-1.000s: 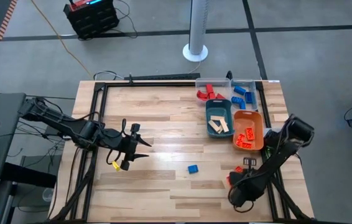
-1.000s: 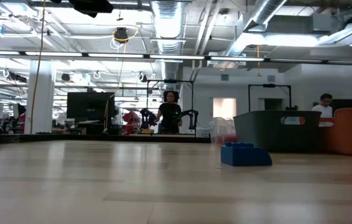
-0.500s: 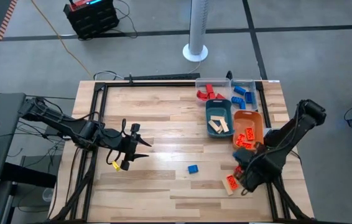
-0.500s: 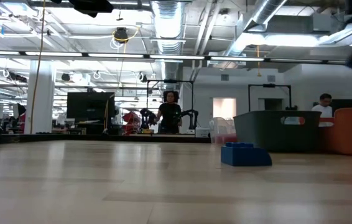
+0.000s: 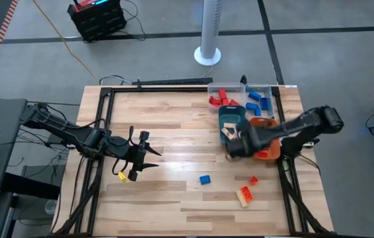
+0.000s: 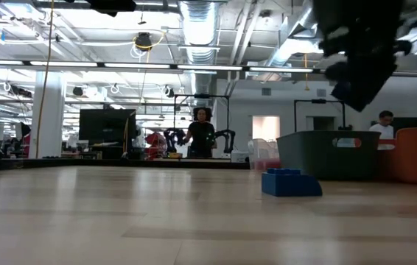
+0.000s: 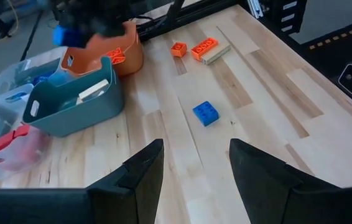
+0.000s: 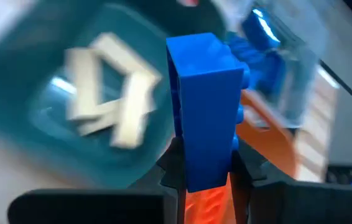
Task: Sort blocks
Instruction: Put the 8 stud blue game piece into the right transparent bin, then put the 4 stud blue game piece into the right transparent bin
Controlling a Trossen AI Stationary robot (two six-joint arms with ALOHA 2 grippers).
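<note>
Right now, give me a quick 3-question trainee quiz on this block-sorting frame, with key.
1. True or false: the right gripper is empty.
2. Which tray holds the pale tan blocks? A) orange tray B) teal tray C) clear tray
3. Fill in: loose on the table lie a blue block, a small red block and an orange block lying against a ____ one.

Key
1. False: it is shut on a blue brick, above the teal tray.
2. B: the tan blocks lie in the teal tray.
3. Tan.
</note>
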